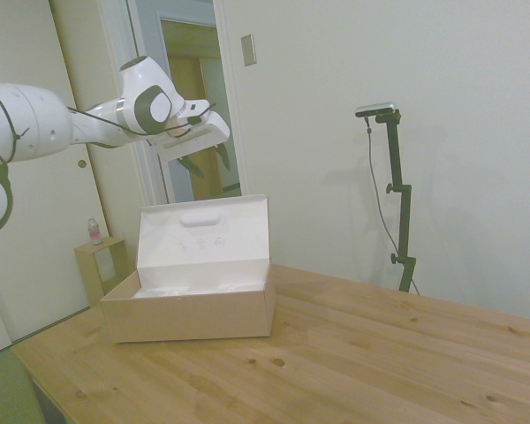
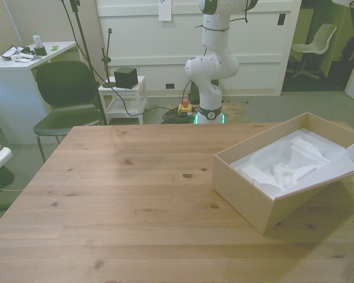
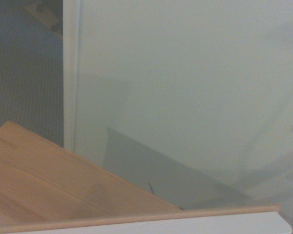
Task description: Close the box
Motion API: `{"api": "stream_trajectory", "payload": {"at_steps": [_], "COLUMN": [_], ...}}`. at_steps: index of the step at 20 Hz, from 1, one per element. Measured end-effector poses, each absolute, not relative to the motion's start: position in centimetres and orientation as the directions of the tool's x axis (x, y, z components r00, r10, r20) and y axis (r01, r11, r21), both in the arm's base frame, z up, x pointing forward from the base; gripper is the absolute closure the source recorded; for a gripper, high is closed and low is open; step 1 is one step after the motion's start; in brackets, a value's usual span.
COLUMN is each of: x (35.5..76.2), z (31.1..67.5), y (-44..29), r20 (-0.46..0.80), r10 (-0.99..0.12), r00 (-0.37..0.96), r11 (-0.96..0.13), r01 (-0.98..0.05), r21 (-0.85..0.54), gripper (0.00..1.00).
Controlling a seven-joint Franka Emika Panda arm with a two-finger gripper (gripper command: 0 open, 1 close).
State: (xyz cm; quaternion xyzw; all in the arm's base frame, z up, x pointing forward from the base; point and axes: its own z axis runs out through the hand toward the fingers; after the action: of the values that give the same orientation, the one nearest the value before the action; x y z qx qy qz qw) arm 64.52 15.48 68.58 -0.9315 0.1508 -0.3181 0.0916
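Cardboard box [image 1: 190,311] sits wide open on the tabletop [image 1: 353,353], its lid [image 1: 203,231] standing upright, so nothing is done yet as I judge it, while my hand [image 1: 205,159] hovers above that lid, fingers spread and empty.

The side view stands low off one end of the surface [image 1: 353,353], looking across it toward a wall, fairly near the box [image 1: 190,305]. The front view looks down on the same surface [image 2: 124,200] and box [image 2: 265,197] from the opposite edge. The wrist view, held high, sees a corner of the surface [image 3: 49,185], the box's lid edge [image 3: 185,222] and the wall.
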Motion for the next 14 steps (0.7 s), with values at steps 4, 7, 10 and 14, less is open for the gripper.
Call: {"api": "stream_trajectory", "payload": {"at_steps": [4, 7, 10, 14], "x": [66.4, 67.5, 68.4, 69.8], "z": [66.7, 65.6, 64.6, 63.0], "y": [15.1, 14.7, 14.6, 14.5], "r20": [0.546, 0.537, 0.526, 0.509], "r10": [-0.341, -0.344, -0.344, -0.343], "r00": [0.765, 0.770, 0.778, 0.789], "r11": [-0.938, -0.937, -0.937, -0.937], "r01": [-0.235, -0.242, -0.247, -0.253], "r21": [-0.256, -0.252, -0.247, -0.240], "gripper": [0.00, 0.00, 0.00, 0.00]}}
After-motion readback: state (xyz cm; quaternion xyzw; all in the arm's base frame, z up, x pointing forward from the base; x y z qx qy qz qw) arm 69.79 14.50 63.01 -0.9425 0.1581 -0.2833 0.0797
